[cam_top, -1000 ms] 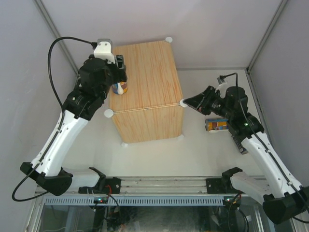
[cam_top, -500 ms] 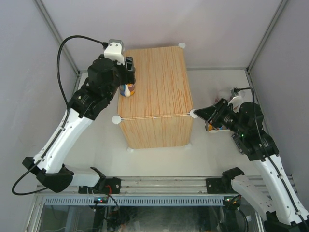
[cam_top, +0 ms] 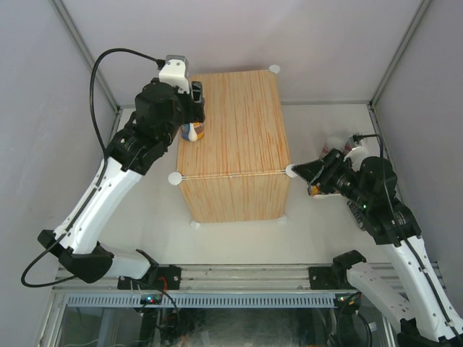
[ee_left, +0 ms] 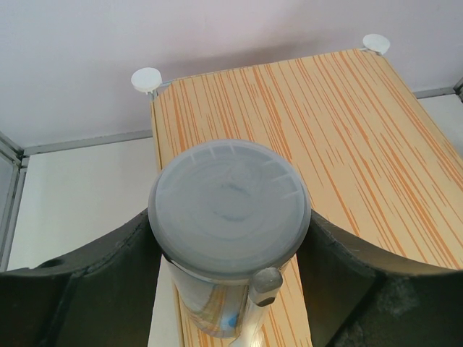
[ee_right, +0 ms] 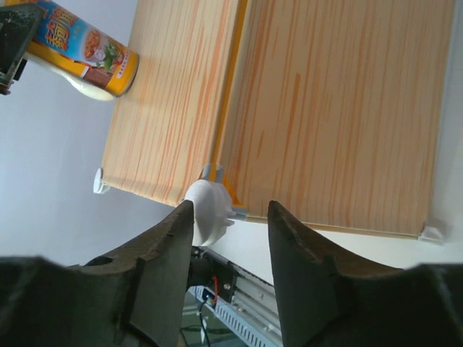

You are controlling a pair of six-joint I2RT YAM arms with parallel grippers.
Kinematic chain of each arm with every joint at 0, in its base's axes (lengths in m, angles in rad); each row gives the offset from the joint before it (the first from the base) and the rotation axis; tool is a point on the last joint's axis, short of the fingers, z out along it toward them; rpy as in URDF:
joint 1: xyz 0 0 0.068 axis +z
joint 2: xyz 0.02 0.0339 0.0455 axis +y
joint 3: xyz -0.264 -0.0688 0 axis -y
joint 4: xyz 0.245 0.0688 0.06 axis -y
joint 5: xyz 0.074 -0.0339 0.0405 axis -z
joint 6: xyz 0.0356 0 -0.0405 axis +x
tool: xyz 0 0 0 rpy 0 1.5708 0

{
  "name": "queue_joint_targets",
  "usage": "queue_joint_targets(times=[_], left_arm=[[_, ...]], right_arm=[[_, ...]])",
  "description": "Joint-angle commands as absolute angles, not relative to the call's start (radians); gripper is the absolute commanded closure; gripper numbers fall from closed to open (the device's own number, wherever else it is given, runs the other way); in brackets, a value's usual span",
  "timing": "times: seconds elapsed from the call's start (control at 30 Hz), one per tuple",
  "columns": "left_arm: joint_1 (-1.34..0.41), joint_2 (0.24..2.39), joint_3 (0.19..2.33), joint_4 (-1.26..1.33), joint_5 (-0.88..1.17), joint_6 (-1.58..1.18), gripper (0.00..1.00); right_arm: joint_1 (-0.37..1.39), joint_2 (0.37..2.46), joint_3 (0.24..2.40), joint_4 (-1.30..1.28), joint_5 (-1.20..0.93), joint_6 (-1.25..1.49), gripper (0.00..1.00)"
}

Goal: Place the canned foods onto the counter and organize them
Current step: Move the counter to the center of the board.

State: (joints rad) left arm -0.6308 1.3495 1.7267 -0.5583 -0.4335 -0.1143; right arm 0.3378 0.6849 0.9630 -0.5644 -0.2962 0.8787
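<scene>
Top view: left tool (cam_top: 192, 119) is clamped on a tall blue-orange can (cam_top: 192, 132). The can hangs right under the tool, at the left edge of the wood-grain box (cam_top: 231, 123). It looks close to upright, long axis roughly vertical. Right tool (cam_top: 302, 169) has its tips just beside the box's near-right corner knob (cam_top: 291, 170). The box stands on the white table (cam_top: 239, 235).

Left wrist view: fingers (ee_left: 137, 246) press both sides of the can (ee_left: 230, 210). The lid faces the camera and the long axis runs straight away, base toward the box top (ee_left: 325, 130). A pale spoon (ee_left: 264, 285) lies along the can's side. The can is just inside the box's left edge.

Right wrist view: the jaws stand apart, gripping nothing. The knob (ee_right: 208, 213) sits in the gap, against the finger (ee_right: 170, 249) on the picture's left. The can (ee_right: 83, 47) shows top left, slanted in the picture, pale base next to the wood; contact cannot be told.
</scene>
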Motion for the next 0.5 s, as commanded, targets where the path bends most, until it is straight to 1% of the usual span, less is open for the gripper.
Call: queue_joint_targets(times=[0.0,0.2,0.27,0.47], left_arm=[[-0.642,1.344,1.815,-0.481,-0.436,-0.129,1.0],[-0.678,1.356,1.83,-0.476,-0.488,-0.123,1.0],[-0.684,1.369,1.858,-0.478,-0.494,-0.118,1.0],[-0.709,1.413,1.944,-0.494,-0.515,-0.086,1.0]], right_arm=[[0.301,0.658,0.992,-0.577,-0.305,0.837,0.51],[0.275,0.645,1.018,-0.597,-0.306,0.81,0.39],[0.266,0.639,1.019,-0.602,-0.298,0.803,0.37],[0.238,0.658,1.033,-0.589,-0.309,0.782,0.36]])
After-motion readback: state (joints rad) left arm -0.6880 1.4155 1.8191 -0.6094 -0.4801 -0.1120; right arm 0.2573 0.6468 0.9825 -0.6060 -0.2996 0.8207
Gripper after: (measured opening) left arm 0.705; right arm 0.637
